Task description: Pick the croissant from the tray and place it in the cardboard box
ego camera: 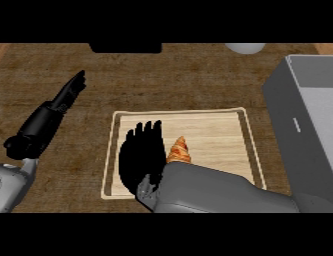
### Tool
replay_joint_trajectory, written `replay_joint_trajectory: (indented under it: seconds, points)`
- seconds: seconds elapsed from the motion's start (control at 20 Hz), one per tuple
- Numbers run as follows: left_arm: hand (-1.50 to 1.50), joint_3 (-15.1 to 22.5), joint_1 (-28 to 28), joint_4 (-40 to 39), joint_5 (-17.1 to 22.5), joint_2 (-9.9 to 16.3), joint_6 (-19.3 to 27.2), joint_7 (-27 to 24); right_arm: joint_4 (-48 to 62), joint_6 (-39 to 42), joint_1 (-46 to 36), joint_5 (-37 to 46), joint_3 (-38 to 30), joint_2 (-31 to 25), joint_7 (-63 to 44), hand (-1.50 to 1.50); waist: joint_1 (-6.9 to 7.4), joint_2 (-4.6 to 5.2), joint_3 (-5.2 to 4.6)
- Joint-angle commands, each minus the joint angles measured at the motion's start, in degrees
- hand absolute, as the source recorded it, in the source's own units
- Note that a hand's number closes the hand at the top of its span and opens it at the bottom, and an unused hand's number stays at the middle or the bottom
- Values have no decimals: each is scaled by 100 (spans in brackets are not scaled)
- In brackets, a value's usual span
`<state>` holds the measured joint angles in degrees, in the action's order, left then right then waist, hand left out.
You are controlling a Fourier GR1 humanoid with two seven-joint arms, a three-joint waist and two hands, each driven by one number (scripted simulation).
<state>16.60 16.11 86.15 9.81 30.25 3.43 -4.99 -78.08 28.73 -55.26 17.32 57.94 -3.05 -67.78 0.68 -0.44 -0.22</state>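
At the far left, the left forearm rises from the lower corner, and the left hand [68, 95] lies over the bare wooden counter [176, 80] with its fingers straight and together, pointing away from the robot; it holds nothing and is well apart from the tray. In the centre sits the light wooden tray [217, 120], a shallow rectangle with a raised rim. The right hand [141, 150] hangs over the tray's left half, fingers extended and slightly spread, pointing toward the far rim, with the grey right forearm entering from the lower edge and covering the tray's near right corner. The fingers are not curled round anything. The croissant [178, 150] lies on the tray just beside the right hand, on its right side, its pointed tip toward the far rim and its near end hidden under the forearm. At the far right stands the box [305, 120], grey-walled and open at the top, near the tray's right rim but apart from it.
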Motion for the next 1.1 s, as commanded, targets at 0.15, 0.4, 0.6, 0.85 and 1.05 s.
replay_joint_trajectory:
  seconds: [0.15, 0.4, 0.6, 0.85, 1.05]
  points:
    - [0, -32, 30, -164, -56, -114, -48, -87, 410, 286, -263, -202, 410, 292, -1631, -150, 10, 0, 5]
    - [0, -73, -77, -131, -116, -80, -123, -153, 620, 39, -201, -3, 528, 294, -1558, -150, -5, 7, 14]
    - [0, -77, -89, -347, -292, -184, -53, -326, 675, 137, -290, -112, 594, 295, -1537, -150, -17, 22, 11]
    - [0, -277, -250, -19, -17, 20, -330, -164, 1226, 182, -224, 221, 566, 295, -1282, -150, -24, 7, 16]
    - [0, -239, -195, 99, -192, -116, -146, 33, 1121, 206, -181, 107, 602, 296, -1421, -150, -4, 7, 17]
